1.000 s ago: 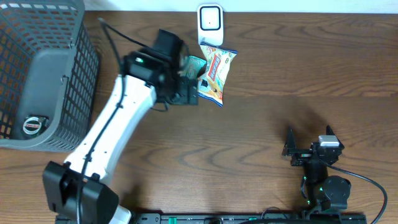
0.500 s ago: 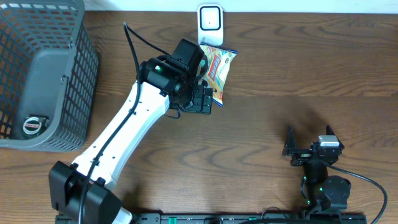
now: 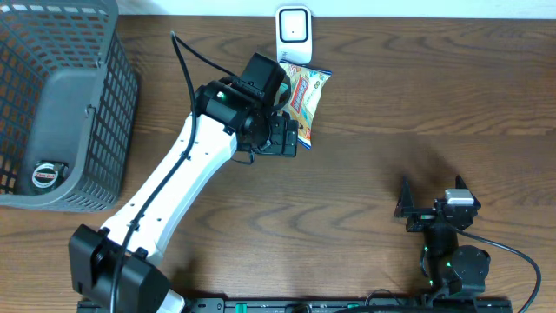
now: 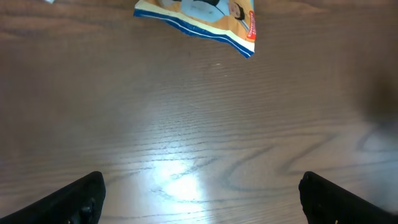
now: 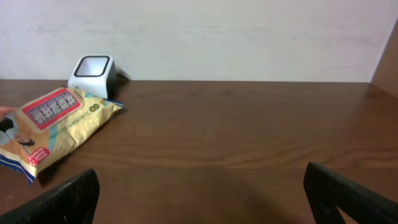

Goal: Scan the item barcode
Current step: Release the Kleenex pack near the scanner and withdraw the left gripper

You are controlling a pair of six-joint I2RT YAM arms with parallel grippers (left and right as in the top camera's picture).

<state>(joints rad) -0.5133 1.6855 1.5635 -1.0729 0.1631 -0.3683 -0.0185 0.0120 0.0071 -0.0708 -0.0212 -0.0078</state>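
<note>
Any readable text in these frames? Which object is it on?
Nothing can be quoted.
snack bag, red banner: there is print, too blurred to read.
snack bag, small red patch near its lower end: too small to read.
round item in the basket: red mark, too small to read.
scanner: no text visible.

The left arm (image 3: pixel 161 187), nearer the scanner (image 3: pixel 294 33), has long white shells, black joints, a green light and a black cable (image 3: pixel 183 57) looping off it. The right arm (image 3: pixel 447 239), farther from the scanner, is squat and black, with a pale top block and seemingly green lights.
</note>
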